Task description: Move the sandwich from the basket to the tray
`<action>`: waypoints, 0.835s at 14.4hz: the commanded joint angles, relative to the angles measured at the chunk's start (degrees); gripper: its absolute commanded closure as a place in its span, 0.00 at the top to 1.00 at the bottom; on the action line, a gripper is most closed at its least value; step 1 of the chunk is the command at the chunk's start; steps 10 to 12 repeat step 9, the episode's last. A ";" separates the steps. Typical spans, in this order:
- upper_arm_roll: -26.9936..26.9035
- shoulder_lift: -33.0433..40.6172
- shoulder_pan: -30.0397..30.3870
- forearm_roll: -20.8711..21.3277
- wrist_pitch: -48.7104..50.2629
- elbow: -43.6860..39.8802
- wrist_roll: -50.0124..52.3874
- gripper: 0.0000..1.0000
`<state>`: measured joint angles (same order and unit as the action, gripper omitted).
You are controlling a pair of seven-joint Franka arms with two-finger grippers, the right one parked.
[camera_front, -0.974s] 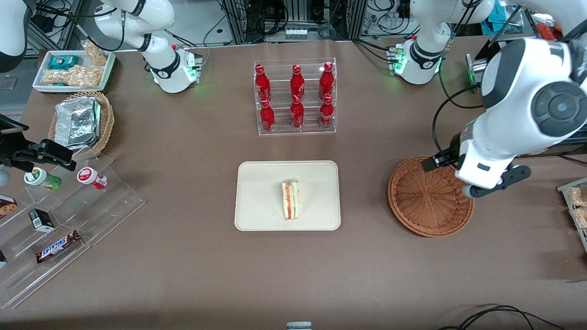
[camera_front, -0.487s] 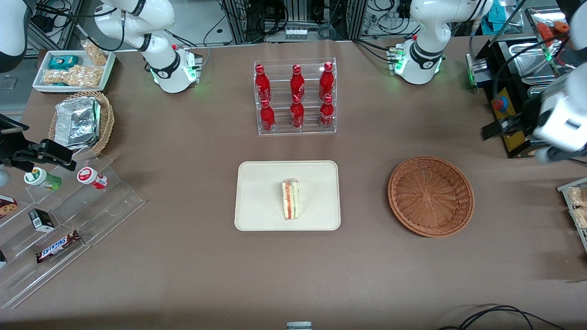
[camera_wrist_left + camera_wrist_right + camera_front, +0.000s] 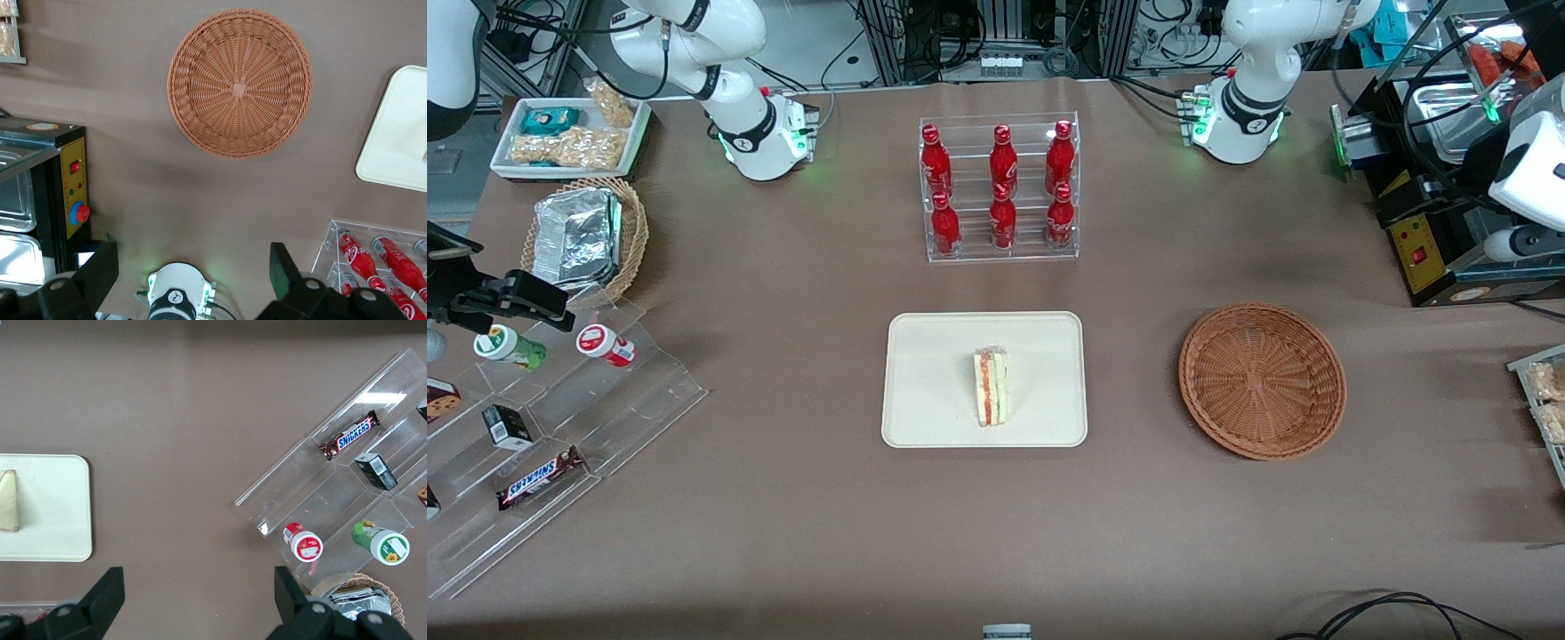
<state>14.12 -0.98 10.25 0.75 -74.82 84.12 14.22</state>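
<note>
The sandwich [image 3: 991, 387] lies on the cream tray [image 3: 934, 418] in the middle of the table; both also show in the right wrist view, the sandwich [image 3: 8, 501] on the tray [image 3: 53, 527]. The reddish-brown basket [image 3: 1261, 380] sits empty beside the tray, toward the working arm's end. In the left wrist view my gripper [image 3: 192, 267] is open and empty, high above the table, with the basket [image 3: 240, 83] and a corner of the tray [image 3: 400, 133] well below it. The left arm [image 3: 1529, 169] shows at the edge of the front view, farther from the camera than the basket.
A clear rack of red bottles [image 3: 1001, 191] stands farther back than the tray. A black oven sits near the left arm. A stepped acrylic display [image 3: 560, 427], a tan basket with foil [image 3: 587, 236] and a white snack tray [image 3: 569, 133] lie toward the parked arm's end.
The left arm has risen from over the basket and swung away toward the working arm's end of the table. The sandwich, tray and basket have not moved.
</note>
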 commanded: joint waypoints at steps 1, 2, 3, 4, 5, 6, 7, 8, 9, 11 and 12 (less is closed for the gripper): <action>1.00 0.71 0.04 0.83 -2.52 0.95 -0.78 1.00; 1.35 0.80 -1.27 1.36 -3.40 0.96 -0.95 1.00; 1.61 1.06 -1.89 2.32 -3.58 0.96 -1.13 1.00; 2.57 1.50 -2.25 3.02 -3.50 0.96 -1.13 1.00; 3.10 1.68 -2.25 3.64 -3.58 1.04 -1.21 1.00; 3.19 1.59 -2.25 3.73 -3.67 0.96 -1.48 1.00; 3.20 1.51 -2.16 3.65 -3.76 0.96 -1.48 1.00; 3.20 1.51 -2.16 3.65 -4.02 1.04 -1.48 1.00; 3.11 1.59 -2.16 3.65 -4.02 1.04 -1.48 1.00; 3.11 1.59 -2.16 3.65 -4.02 1.04 -1.48 1.00; 3.11 1.59 -2.16 3.65 -4.02 1.04 -1.48 1.00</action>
